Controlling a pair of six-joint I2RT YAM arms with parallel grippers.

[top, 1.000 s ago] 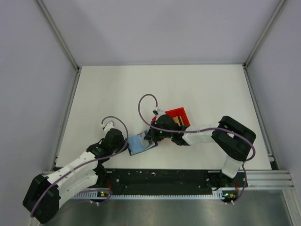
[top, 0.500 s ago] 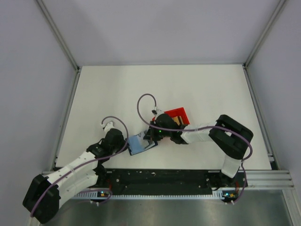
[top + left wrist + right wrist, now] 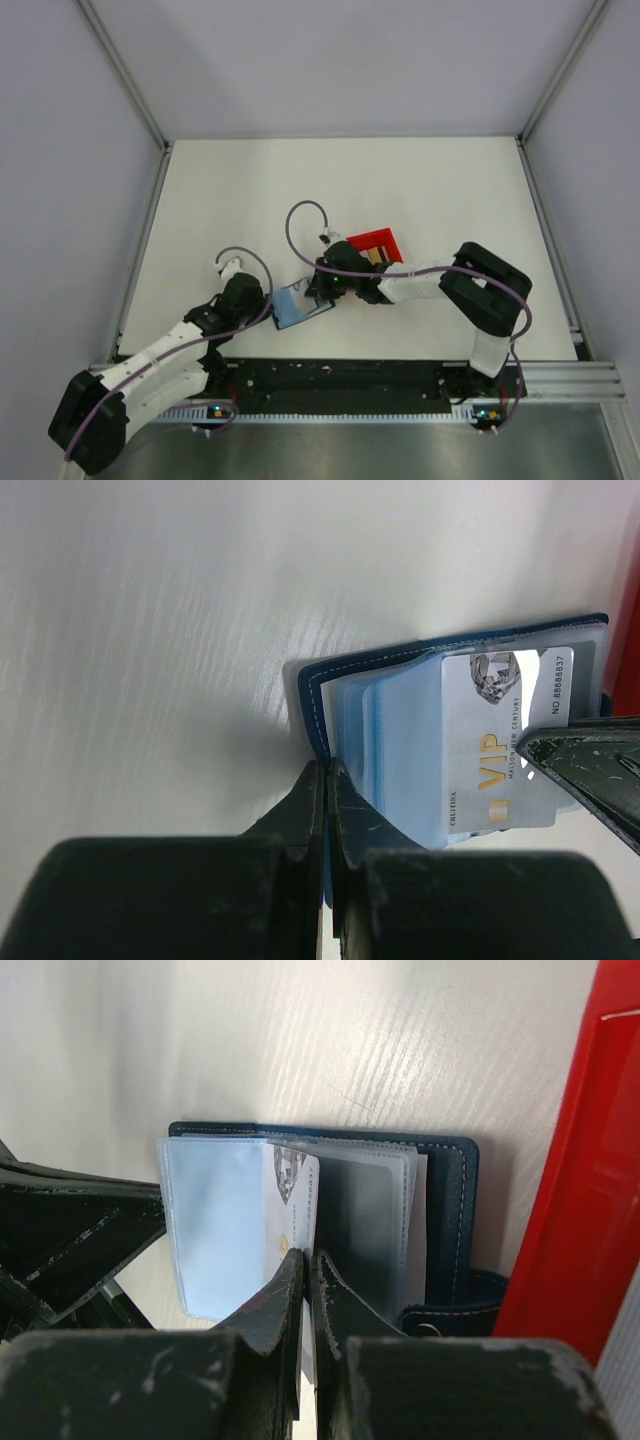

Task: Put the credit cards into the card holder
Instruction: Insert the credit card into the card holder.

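Note:
The card holder (image 3: pixel 298 306) lies open on the table, with a navy cover (image 3: pixel 312 695) and light blue pockets (image 3: pixel 215 1220). My left gripper (image 3: pixel 327 770) is shut on the near edge of its cover. My right gripper (image 3: pixel 305 1255) is shut on a white credit card (image 3: pixel 296 1192) marked VIP (image 3: pixel 505 745). That card lies partly inside a clear pocket. In the top view the left gripper (image 3: pixel 268 312) sits at the holder's left corner and the right gripper (image 3: pixel 322 290) at its right side. A tan card (image 3: pixel 376 257) shows in the red bin.
The red bin (image 3: pixel 377 243) stands just right of the card holder, its wall (image 3: pixel 570 1160) close beside the holder's clasp tab (image 3: pixel 450 1315). The right gripper's finger (image 3: pixel 590 775) reaches over the holder in the left wrist view. Metal frame rails border the table.
The right arm has shifted slightly left, carrying the white card further over the holder's pockets. The left arm has stayed still.

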